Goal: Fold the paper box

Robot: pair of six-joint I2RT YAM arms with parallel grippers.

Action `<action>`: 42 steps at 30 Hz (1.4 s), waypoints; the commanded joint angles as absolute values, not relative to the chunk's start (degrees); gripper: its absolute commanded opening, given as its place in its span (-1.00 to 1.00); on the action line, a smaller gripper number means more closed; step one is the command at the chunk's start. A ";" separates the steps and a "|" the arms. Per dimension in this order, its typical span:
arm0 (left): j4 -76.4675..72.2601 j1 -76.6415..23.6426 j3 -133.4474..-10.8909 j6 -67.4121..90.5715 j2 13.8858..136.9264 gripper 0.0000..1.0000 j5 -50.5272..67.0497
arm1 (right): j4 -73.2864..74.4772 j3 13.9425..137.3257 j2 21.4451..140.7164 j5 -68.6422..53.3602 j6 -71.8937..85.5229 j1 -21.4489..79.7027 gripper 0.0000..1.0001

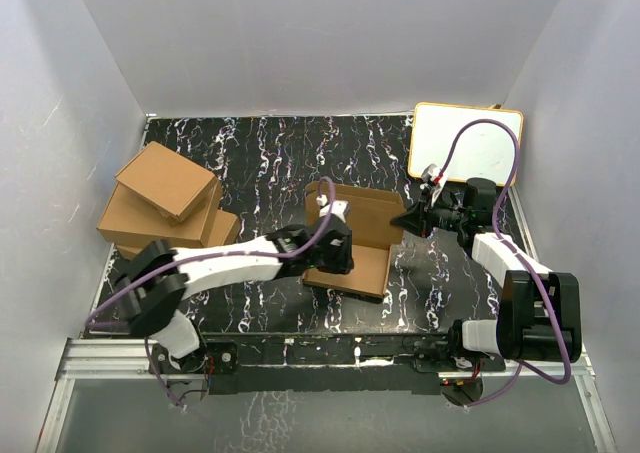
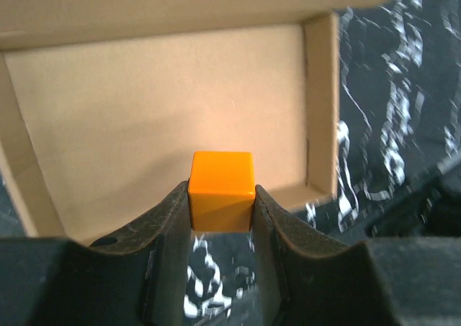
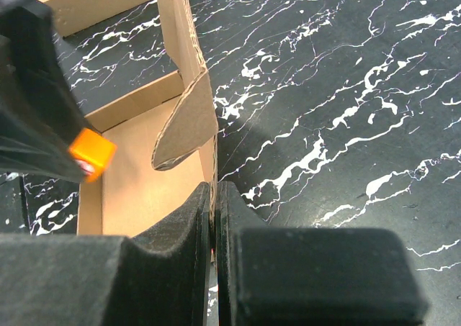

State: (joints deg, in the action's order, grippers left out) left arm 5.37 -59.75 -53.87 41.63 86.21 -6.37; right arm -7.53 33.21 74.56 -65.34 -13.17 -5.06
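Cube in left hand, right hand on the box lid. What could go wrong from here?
1. The orange cube in the left hand hangs close to an edge of the box; released here, it might land on the rim or outside.
2. The right hand pinches the side edge of the raised lid; any pull could bend it or drag the box.
3. The side flap leans inward and may snag the left hand.

stacked boxes (image 1: 165, 198), white board (image 1: 480, 153), orange cube (image 2: 221, 189)

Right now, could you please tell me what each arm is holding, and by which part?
The left jaws grip an orange cube by two opposite faces. The right jaws pinch the paper box by the right edge of its raised lid, near its tuck flap.
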 commanded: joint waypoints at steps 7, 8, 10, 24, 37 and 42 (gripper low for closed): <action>18.83 -60.47 -75.11 47.28 106.19 -0.66 -17.40 | -11.02 35.27 72.94 -67.03 -13.98 -5.55 -0.85; 19.43 -60.47 -75.66 47.54 106.94 -0.57 -16.92 | -11.07 35.28 72.95 -66.99 -13.97 -5.58 -0.85; 20.31 -60.47 -76.27 47.83 107.52 -0.38 -16.65 | -11.07 35.36 73.04 -67.06 -13.97 -5.54 -0.84; 11.17 -60.30 -67.42 38.85 92.40 0.25 -11.84 | -10.73 35.59 73.21 -67.08 -14.06 -5.70 -0.84; 2.03 -25.79 -43.23 33.35 62.29 -0.02 10.04 | -2.62 42.80 77.36 -65.21 -23.51 -5.70 -0.84; -9.30 -20.92 -41.54 27.54 67.80 0.01 23.90 | 0.38 45.97 80.23 -65.65 -27.73 -4.26 -0.85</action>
